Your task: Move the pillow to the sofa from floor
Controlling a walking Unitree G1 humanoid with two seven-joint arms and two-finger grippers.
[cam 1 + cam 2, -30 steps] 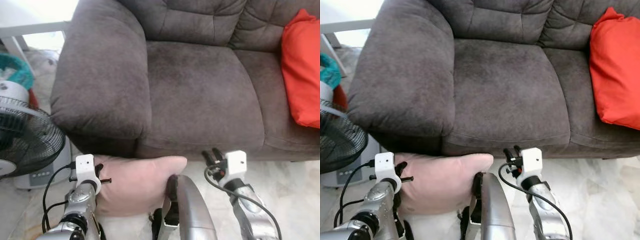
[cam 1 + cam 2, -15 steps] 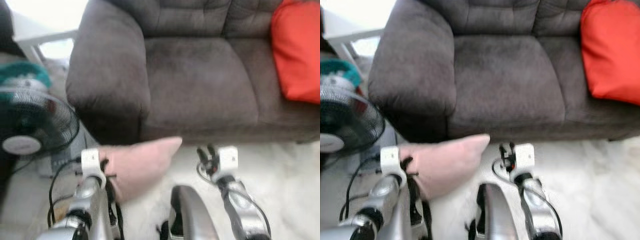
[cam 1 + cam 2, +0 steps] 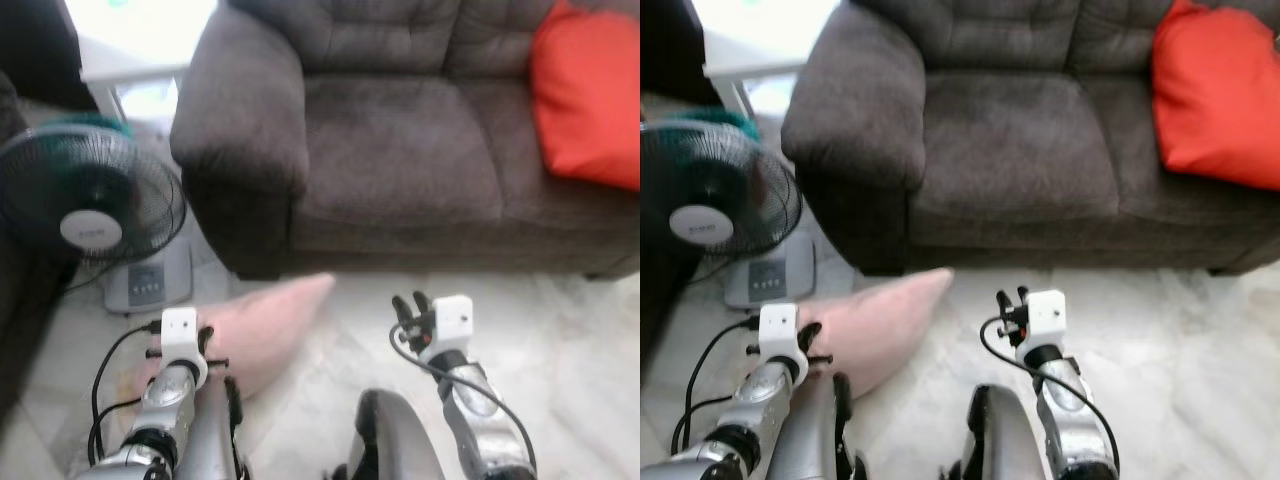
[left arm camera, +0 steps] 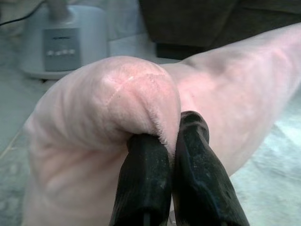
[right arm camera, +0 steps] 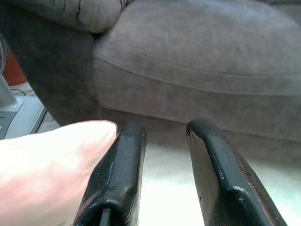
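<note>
The pink pillow [image 3: 262, 325] hangs at seven o'clock, short of the sofa [image 3: 400, 160] at twelve. The left gripper [image 4: 164, 155] is clamped on a bunched corner fold. It looks soft, light and floppy. The right gripper [image 5: 162, 141] stands apart, empty.

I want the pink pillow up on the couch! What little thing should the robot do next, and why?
Probably lift the pink pillow higher and step toward the sofa. The left pincer is shut on the pillow's corner, the right pincer is open beside it, and the pillow hangs lower than the seat cushion.
</note>
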